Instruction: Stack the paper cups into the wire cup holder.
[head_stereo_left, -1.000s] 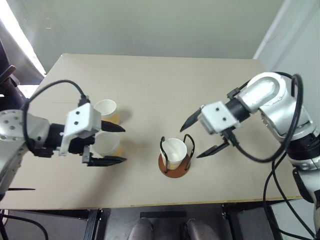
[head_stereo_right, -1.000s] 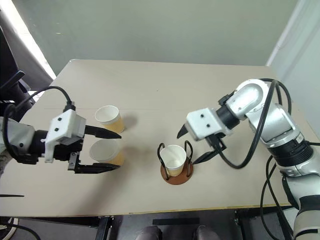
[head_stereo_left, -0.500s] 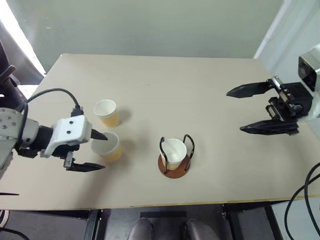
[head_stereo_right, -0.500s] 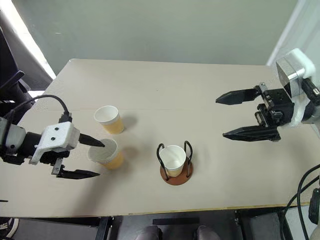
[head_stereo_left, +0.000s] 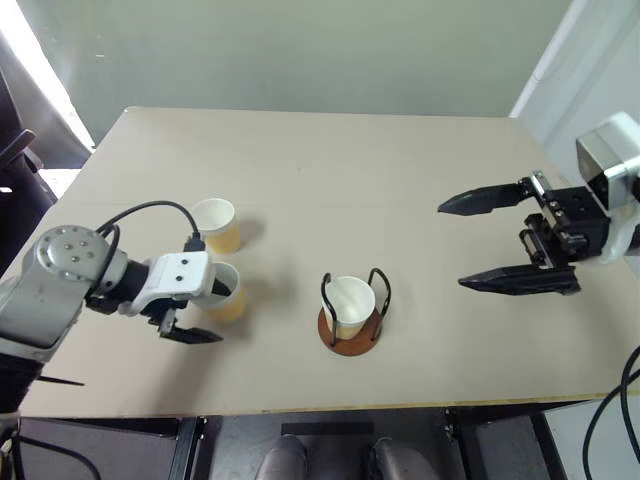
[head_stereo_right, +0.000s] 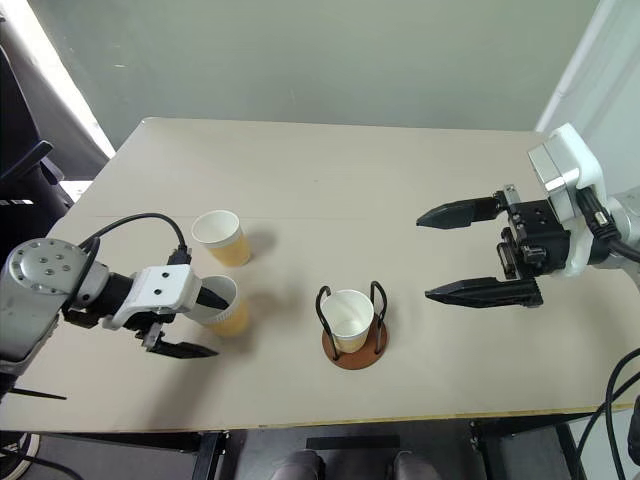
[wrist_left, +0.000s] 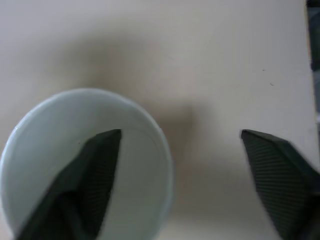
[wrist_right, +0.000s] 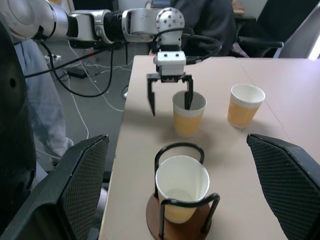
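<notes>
The beige surface (head_stereo_right: 330, 180) carries everything; no brand, label or writing can be read on any item. The right hand (head_stereo_right: 458, 253) hangs above the surface's right side, fingers spread wide and grasping nothing. The left hand (head_stereo_right: 205, 323) straddles the wall of the nearer paper cup (head_stereo_right: 226, 311), one finger inside, one outside, not clenched. The wire cup holder (head_stereo_right: 351, 345) near the front edge holds one paper cup (head_stereo_right: 347, 316). The third paper cup (head_stereo_right: 221, 237) stands upright just behind the straddled one.
</notes>
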